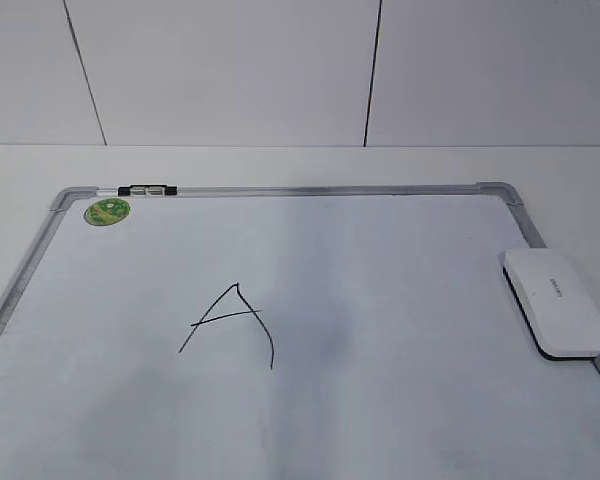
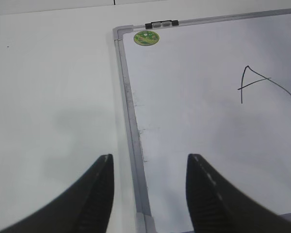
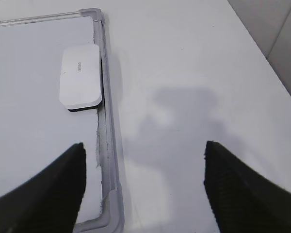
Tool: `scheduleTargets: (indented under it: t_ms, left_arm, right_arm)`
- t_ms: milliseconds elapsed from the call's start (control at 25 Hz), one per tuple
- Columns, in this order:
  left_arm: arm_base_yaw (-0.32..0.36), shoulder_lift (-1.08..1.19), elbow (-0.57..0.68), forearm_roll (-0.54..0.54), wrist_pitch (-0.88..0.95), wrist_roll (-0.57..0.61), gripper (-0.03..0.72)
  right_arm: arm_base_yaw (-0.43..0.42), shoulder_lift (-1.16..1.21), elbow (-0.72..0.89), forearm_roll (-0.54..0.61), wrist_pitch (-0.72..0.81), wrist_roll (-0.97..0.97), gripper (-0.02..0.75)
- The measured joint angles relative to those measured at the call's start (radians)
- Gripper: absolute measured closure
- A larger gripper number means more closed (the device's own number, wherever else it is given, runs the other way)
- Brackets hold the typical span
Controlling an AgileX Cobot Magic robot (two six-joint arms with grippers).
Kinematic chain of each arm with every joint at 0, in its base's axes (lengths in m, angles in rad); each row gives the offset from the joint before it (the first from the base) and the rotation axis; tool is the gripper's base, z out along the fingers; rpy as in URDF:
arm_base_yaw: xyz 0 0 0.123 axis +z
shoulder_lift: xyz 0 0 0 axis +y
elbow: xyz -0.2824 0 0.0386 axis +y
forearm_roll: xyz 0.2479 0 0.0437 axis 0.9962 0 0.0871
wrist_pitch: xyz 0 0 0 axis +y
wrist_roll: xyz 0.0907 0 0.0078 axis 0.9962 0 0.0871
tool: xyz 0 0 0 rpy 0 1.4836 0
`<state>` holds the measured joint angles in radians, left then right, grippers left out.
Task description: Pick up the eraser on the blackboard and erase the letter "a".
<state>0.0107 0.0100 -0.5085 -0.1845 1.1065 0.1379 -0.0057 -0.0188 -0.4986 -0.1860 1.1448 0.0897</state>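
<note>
Both grippers, left [image 2: 148,194] and right [image 3: 143,187], hang wide and empty at lower frame, nothing started: the eraser [image 1: 556,301] lies untouched at the board's [image 1: 310,189] right edge, the letter [image 1: 233,325] at center intact.

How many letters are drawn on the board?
1: a capital "A" in thin black line, left of the middle of the whiteboard. The board's near edge is cut off, so more may hide.

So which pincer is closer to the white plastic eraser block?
The right pincer. The white oblong plastic eraser lies just ahead of it, by the board's right frame. The left pincer hangs open over the board's opposite, left edge, and its camera doesn't show the eraser at all.
</note>
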Motion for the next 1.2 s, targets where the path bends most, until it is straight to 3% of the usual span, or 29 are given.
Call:
scheduleTargets:
  t_ms: [1200]
  left_arm:
    - [0.0,0.0,0.0,-0.019,0.0,0.0,0.365]
  right_arm:
    - [0.0,0.0,0.0,0.0,0.0,0.0,0.158]
